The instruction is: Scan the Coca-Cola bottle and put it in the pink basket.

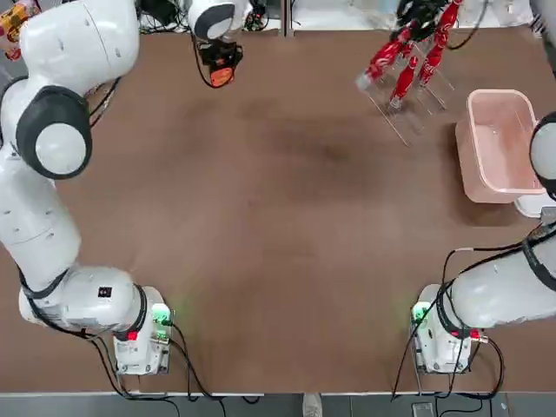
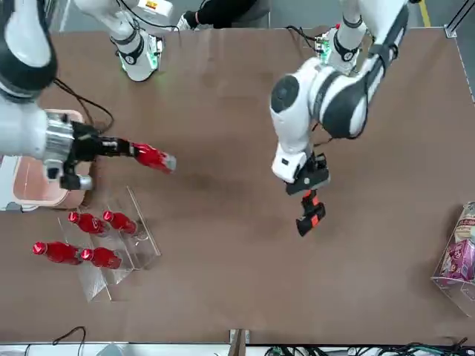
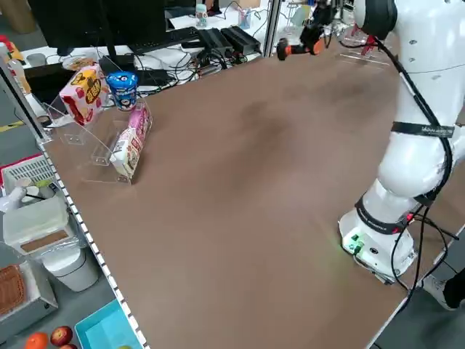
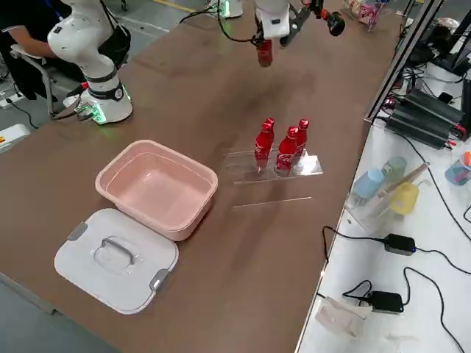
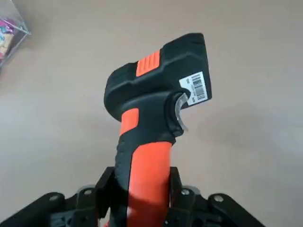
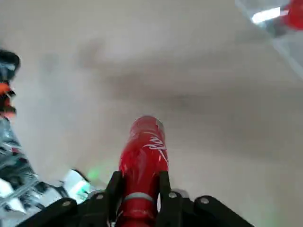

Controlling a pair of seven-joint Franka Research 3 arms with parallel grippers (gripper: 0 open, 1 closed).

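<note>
Right gripper (image 6: 142, 201) clamped on the bottle (image 6: 144, 156), base poking toward bench centre; left gripper (image 5: 142, 201), gripping the scanner (image 5: 158, 80), must meet it!

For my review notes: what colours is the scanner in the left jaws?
Black with orange panels; the left wrist view shows it best.

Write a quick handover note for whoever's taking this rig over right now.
Left gripper: shut on the black-and-orange handheld scanner, above the table's middle.
Right gripper: shut on a red Coca-Cola bottle, up in the air near the clear rack.
Pale pink plastic basket: beside the rack, no bottle inside.
Done: both picked up.
Left: basket drop; whether it's scanned, I can't tell.
</note>
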